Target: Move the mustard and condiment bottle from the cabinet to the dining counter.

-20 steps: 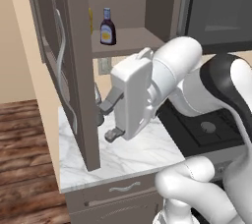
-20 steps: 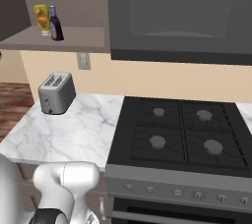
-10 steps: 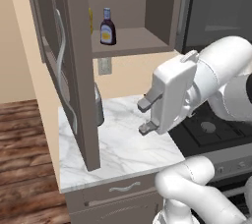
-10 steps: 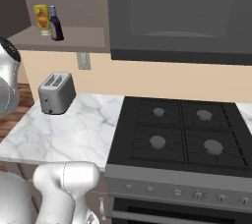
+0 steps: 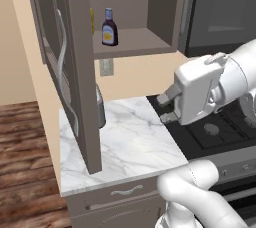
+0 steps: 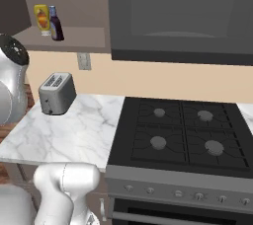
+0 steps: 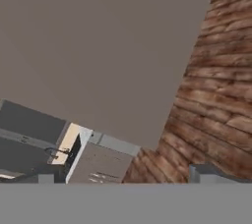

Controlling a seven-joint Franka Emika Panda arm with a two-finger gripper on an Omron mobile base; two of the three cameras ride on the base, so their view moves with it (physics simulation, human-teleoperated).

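Observation:
The cabinet (image 5: pixel 137 42) stands open, its panelled door (image 5: pixel 80 72) swung out toward me. On its shelf is the dark condiment bottle (image 5: pixel 109 27) with a cream label. The yellow mustard (image 5: pixel 92 21) is beside it, mostly hidden behind the door edge. From the right side, the mustard (image 6: pixel 41 18) and condiment bottle (image 6: pixel 56 23) stand close together, upright. My gripper (image 5: pixel 166 108) hangs open and empty over the right end of the marble worktop, below the shelf and well right of the bottles. The dining counter is out of view.
A silver toaster (image 6: pixel 57 92) sits at the back left of the small marble worktop (image 6: pixel 74 130). A black stove (image 6: pixel 183 135) adjoins it on the right, under a dark microwave (image 6: pixel 183 12). The door's silver handle (image 5: pixel 62 67) juts toward me. Wood floor (image 5: pixel 25 137) lies left.
My arm has swung right, away from the open cabinet door, and the hand now hangs near the stove's edge. The gripper stays open; the bottles have not moved.

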